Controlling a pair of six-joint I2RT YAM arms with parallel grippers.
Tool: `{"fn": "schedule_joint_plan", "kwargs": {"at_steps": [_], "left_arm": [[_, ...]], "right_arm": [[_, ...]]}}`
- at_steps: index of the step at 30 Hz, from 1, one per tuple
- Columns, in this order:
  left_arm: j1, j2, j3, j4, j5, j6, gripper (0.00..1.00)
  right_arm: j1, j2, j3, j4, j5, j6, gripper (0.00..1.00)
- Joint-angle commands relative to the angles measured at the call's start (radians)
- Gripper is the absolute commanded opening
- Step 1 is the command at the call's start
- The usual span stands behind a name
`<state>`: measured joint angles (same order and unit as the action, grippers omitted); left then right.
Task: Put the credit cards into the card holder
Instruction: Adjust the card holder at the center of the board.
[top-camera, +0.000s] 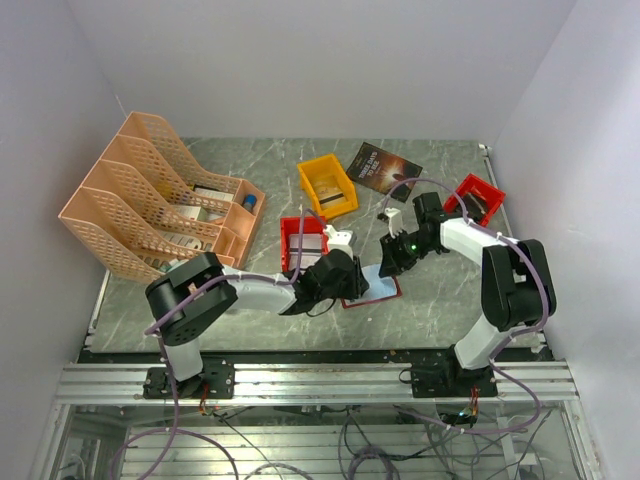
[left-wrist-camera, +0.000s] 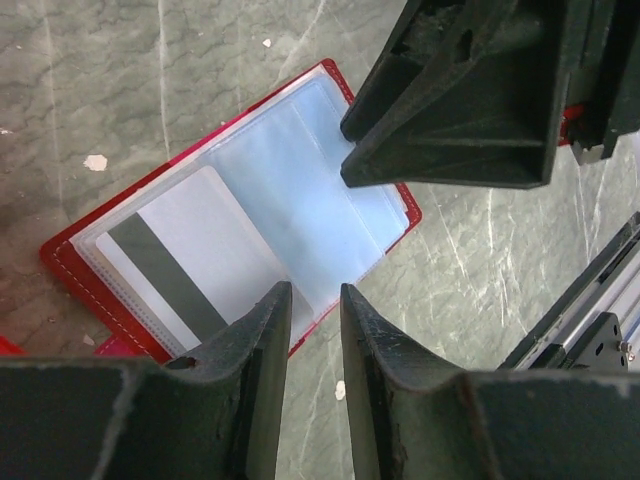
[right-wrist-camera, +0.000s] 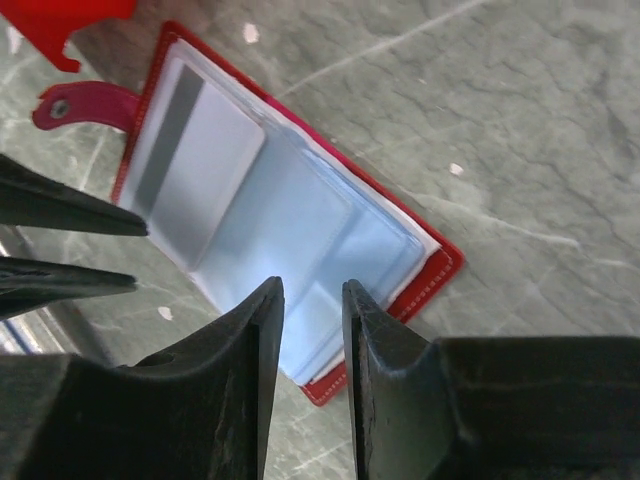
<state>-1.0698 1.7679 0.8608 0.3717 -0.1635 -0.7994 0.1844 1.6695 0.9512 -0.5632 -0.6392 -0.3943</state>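
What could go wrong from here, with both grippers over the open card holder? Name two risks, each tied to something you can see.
1. The left gripper and right gripper hang close together over the card holder, so they might collide.
2. Neither gripper grips the holder, which lies loose on the table. A push could slide it or flip its clear sleeves.

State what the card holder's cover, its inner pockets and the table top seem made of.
Card holder cover: red leather or imitation, matte, pale stitching along its edge. Inner pockets: clear soft plastic, glossy; a striped card shows through. Table top: grey-green marble or marble-look laminate, veined.
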Motion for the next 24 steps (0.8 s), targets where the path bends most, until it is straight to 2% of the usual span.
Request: {"fn": "schedule_joint_plan", "kwargs": {"at_steps": [1,12,17,24], "left_arm": [[0.019,0.011,0.009,0.008,0.012,0.019,0.36],[0.039,0.031,-0.037,-0.015,0.020,0.008,0.29],[0.041,0.039,-0.053,-0.034,0.025,-0.001,0.26],[0.040,0.053,-0.063,-0.042,0.031,-0.009,0.23]], "right_arm": [[0.000,0.027,0.029,-0.031,-0.107,-0.012,0.31],[-0.001,0.069,0.025,-0.006,-0.093,0.014,0.38],[0.003,0.081,0.026,-0.002,-0.099,0.017,0.37],[0.010,0.090,0.030,-0.011,-0.124,0.008,0.30]]}}
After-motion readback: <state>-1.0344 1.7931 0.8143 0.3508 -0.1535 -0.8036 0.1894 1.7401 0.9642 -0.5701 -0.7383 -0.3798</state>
